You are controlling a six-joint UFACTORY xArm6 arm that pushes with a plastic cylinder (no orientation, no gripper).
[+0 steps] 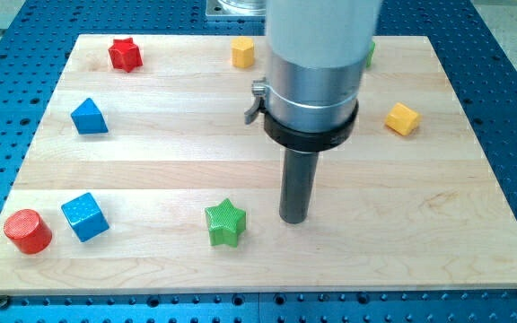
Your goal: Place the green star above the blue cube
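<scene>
Pale wooden board on a blue pegboard bench: the rod's tip (293,219), with no jaws to open or close, rests just to the view's right of the green star (224,222), not touching, and the blue cube (84,217) lies farther left beyond it

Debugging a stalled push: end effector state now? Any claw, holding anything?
No claw: just a rod, holding nothing.
My tip rests on the board, right of the green star, with a small gap, not touching.
</scene>
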